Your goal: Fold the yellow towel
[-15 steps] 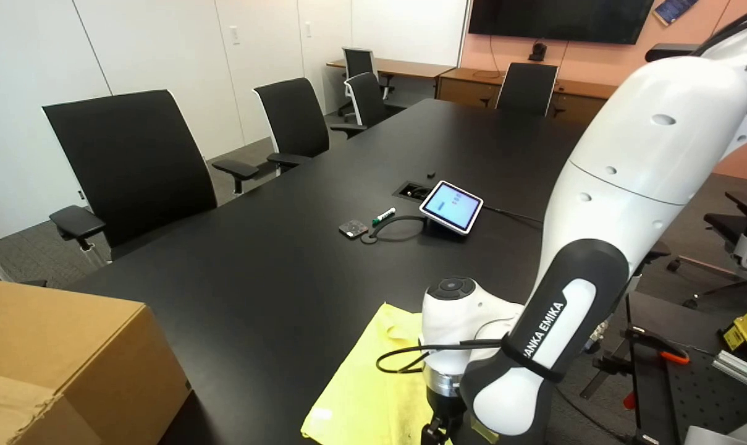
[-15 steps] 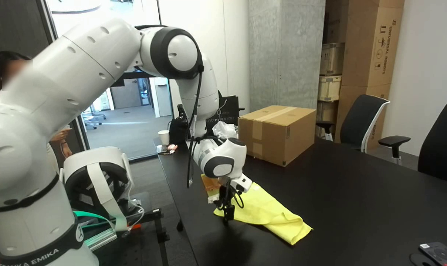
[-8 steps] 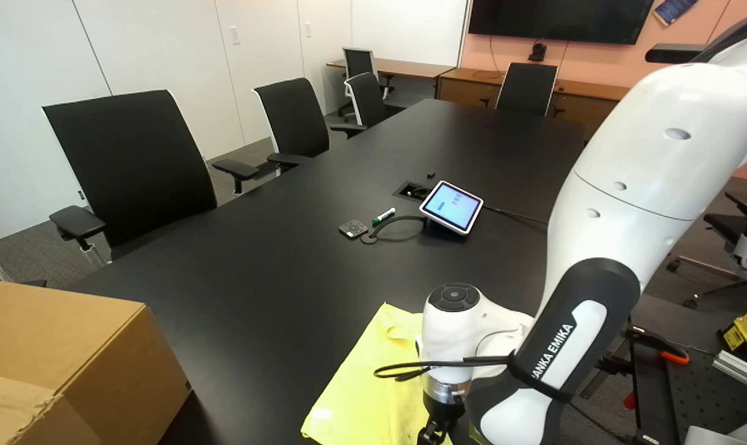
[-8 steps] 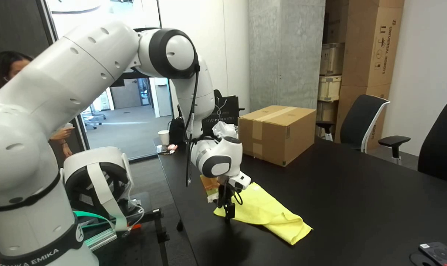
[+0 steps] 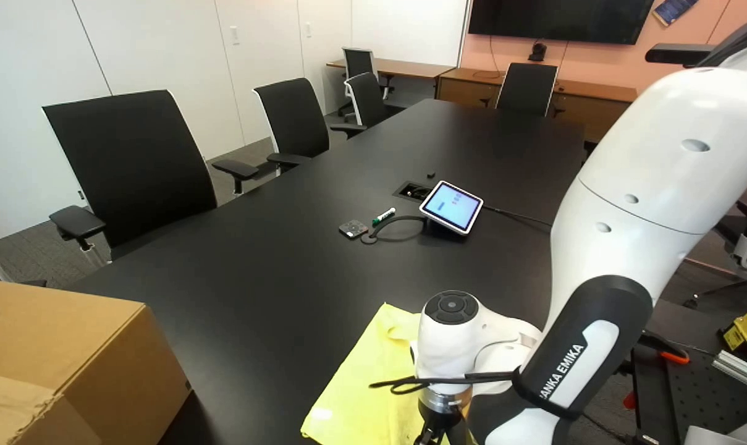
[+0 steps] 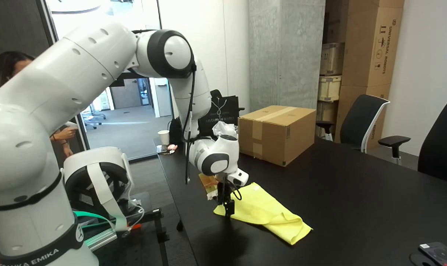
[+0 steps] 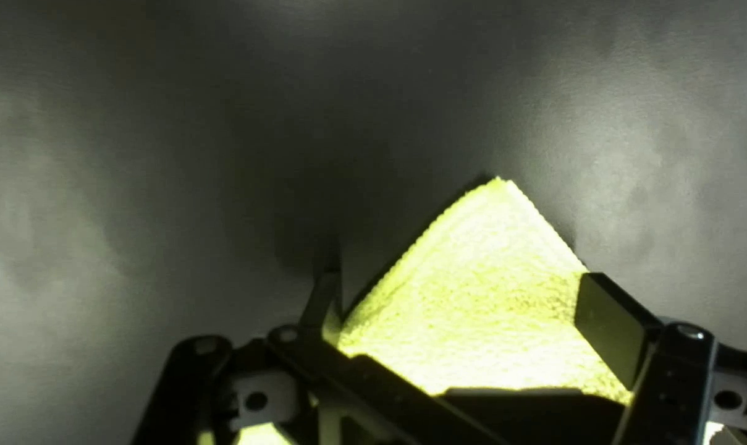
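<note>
In the wrist view, can see the gripper spread wide, and in the gap a corner of the yellow towel; cannot tell if touching it. In an exterior view, can see the yellow towel stretching away from the gripper over the black table, loosely folded at the far end, and the cardboard box behind the gripper. In an exterior view, can see the tablet well apart from the gripper.
</note>
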{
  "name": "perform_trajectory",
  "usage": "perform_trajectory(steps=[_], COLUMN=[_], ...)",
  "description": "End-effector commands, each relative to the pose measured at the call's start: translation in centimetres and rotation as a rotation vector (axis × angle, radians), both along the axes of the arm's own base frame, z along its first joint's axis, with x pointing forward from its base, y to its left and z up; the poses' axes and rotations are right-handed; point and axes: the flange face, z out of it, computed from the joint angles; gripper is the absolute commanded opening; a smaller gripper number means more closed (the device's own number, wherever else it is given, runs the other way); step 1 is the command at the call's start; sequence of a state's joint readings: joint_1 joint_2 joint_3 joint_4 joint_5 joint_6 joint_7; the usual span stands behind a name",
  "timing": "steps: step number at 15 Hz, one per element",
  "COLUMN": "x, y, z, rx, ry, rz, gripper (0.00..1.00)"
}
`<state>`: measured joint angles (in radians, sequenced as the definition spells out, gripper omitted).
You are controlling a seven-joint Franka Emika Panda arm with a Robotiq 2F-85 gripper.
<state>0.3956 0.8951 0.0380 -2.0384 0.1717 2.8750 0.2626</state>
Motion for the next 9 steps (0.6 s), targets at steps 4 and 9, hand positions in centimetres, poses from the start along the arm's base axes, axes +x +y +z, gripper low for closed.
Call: perform_trajectory(steps=[4,9], x=[1.5,2.1], y=[0.6,0.5], z=[-0.2,1.8], rx=[-0.017,-0.035], ry=[-0.021,-0.012], rz=[-0.014,-0.026], gripper=[0.43,0.07])
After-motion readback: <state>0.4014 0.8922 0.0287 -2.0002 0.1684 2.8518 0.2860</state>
